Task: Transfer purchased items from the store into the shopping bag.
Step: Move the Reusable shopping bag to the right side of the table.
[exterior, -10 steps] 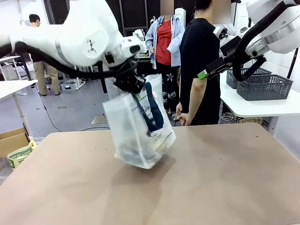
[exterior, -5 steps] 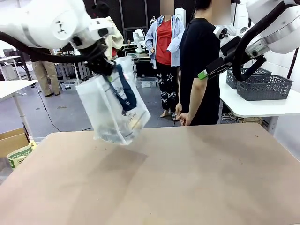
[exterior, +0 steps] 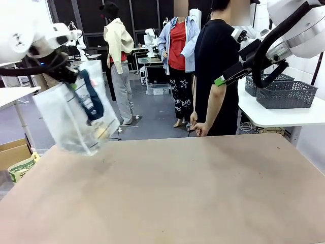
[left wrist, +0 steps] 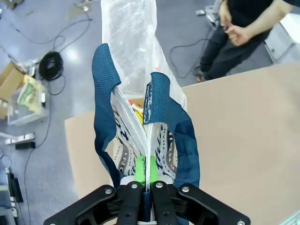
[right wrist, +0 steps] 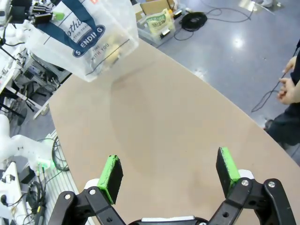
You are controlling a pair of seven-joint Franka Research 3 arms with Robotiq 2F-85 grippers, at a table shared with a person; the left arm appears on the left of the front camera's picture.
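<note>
- The left arm reaches in from the upper left corner of the front view, its white wrist angled downward toward the table's left edge.
- The left gripper [left wrist: 146, 174] has its green pads pressed together on the top edge of the shopping bag [exterior: 73, 119], pinching the thin plastic where the navy handles [left wrist: 174, 136] meet.
- The shopping bag hangs clear of the table [exterior: 203, 193], tilted, over the table's left far corner; its lower edge is in the air above the tabletop.
- In the left wrist view the bag drops straight away from the fingers, its two navy straps looping to either side of the pinched seam.
- Through the translucent wall small goods show at the bag's bottom: yellowish pieces [right wrist: 111, 55] and something dark, too blurred to tell apart.
- The right wrist view shows the bag's navy lettering and oval logo facing that camera.
- The right arm is raised at the upper right of the front view, its forearm sloping down toward the middle, well apart from the bag.
- The right gripper [right wrist: 169, 171] holds nothing; its jaws are spread wide above the bare tabletop.
- A person [exterior: 218, 71] in a black top stands at the far side, one hand [exterior: 199, 128] low by the table's far edge.
- Grey mesh baskets [exterior: 284, 91] sit on a white side table at the right.
</note>
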